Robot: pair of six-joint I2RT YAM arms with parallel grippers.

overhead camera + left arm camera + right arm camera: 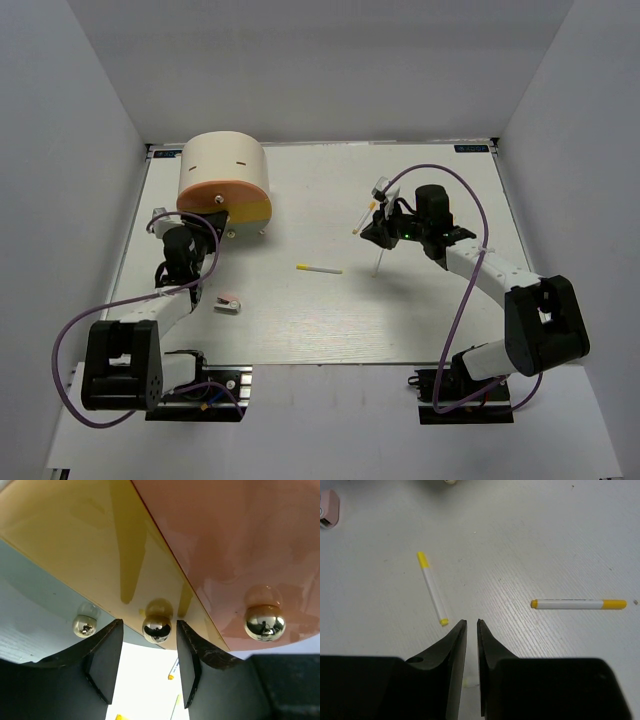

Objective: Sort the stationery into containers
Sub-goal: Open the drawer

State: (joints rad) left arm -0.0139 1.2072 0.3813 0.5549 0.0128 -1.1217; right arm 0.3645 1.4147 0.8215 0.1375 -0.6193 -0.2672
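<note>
Three thin pens, one grey-and-pink piece and one box are what I count from the console. The box point(225, 178), cream on top with an orange drawer point(212, 190) and a yellow drawer point(255, 208) fanned out beneath it, serves as my landmark. Three round brass knobs point(265, 622) show on its front in the left wrist view. The left gripper point(149, 630) is right at the box front, its fingers point(107, 660) released and standing either side of the middle knob point(157, 627) without touching it. The grey-and-pink piece point(229, 303) lies in front of the box, toward the arm bases. The first pen point(319, 268), white with yellow ends, lies to the right of the box and a little forward. The second pen point(362, 220) lies farther right, and the third pen point(378, 262) lies farther right again, its ends too small to read. The right gripper point(471, 622) hangs well right of the box, fingers almost together with only a thin slit and nothing seen between the tips. Everything rests on a white, faintly grained table point(420, 320) enclosed by plain white walls point(320, 60).
</note>
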